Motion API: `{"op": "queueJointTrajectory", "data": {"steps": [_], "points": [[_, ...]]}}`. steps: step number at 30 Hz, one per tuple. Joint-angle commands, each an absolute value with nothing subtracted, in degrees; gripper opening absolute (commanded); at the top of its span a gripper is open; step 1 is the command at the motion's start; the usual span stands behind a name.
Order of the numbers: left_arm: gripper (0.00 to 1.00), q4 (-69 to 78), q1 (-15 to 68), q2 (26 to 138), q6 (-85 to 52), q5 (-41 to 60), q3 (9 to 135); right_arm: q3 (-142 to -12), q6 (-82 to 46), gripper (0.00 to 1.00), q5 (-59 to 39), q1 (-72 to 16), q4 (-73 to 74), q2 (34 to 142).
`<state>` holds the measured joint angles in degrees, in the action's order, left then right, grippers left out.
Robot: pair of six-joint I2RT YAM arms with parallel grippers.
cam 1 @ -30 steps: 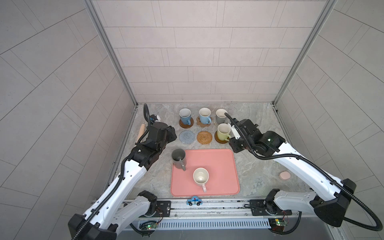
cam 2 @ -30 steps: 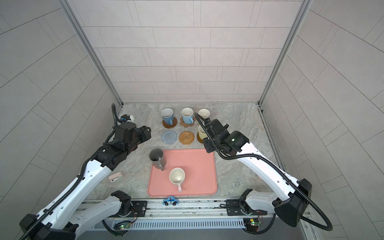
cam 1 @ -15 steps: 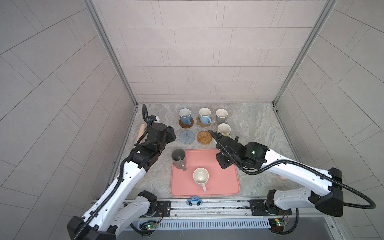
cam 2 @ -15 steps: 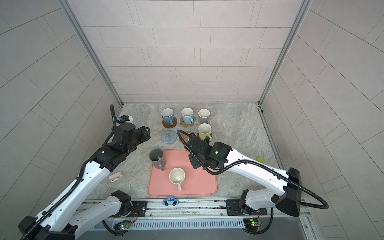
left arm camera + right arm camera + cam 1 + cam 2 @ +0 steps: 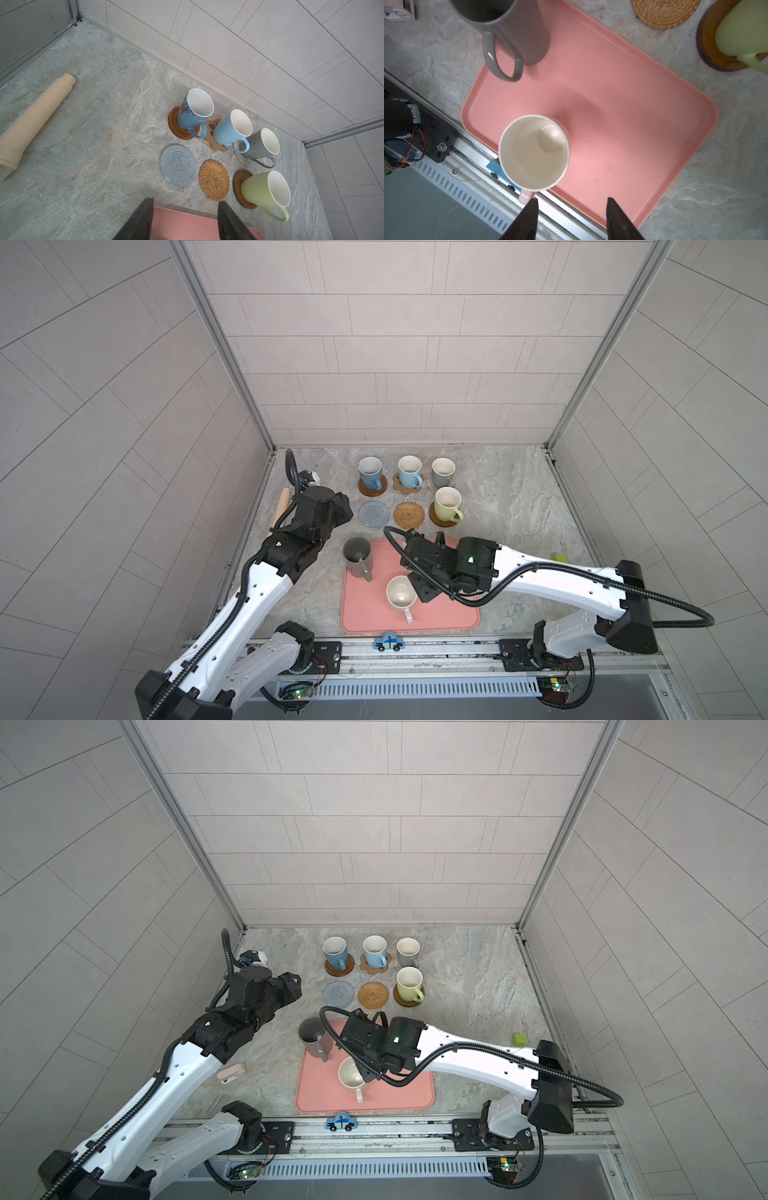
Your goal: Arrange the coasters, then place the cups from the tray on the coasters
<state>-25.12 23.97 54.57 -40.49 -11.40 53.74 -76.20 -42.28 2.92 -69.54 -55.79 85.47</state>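
On the salmon-pink tray [image 5: 449,614] stand a pink cup [image 5: 401,593] and a taller dark grey cup [image 5: 357,558] at its far left corner. My right gripper [image 5: 572,200] hangs open over the tray's near edge, just beside the pink cup [image 5: 533,151], holding nothing. My left gripper [image 5: 185,201] is open and empty, above the tray's far edge. At the back, two blue cups [image 5: 370,472], a grey cup [image 5: 442,472] and a yellow-green cup [image 5: 447,504] each stand on coasters. The grey-blue coaster [image 5: 374,514] and the rattan coaster [image 5: 409,514] lie bare.
A cream roller [image 5: 281,506] lies along the left wall. A blue toy car [image 5: 389,642] sits on the front rail, a green block [image 5: 560,558] by the right wall, and a small pink device [image 5: 230,1074] left of the tray.
My right arm has swung from the yellow-green cup at the back to the tray beside the pink cup, and its jaws have opened wider. The left arm has stayed put.
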Motion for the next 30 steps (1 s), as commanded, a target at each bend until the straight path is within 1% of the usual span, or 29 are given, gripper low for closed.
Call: {"op": "queueJointTrajectory", "data": {"steps": [1, 8, 30], "points": [[0.57, -24.37, 23.68, 53.97, -41.18, -12.50, 52.85, -76.47, -46.23, 0.58, 4.10, -72.02, -56.74, 87.85], [0.56, -24.30, 23.65, 54.22, -41.16, -11.78, 52.55, -78.98, -46.21, 0.60, 3.52, -75.06, -57.48, 92.87], [0.57, -24.59, 23.72, 53.23, -41.22, -12.49, 51.73, -78.50, -48.94, 0.60, 2.64, -78.04, -57.80, 96.41]]}}
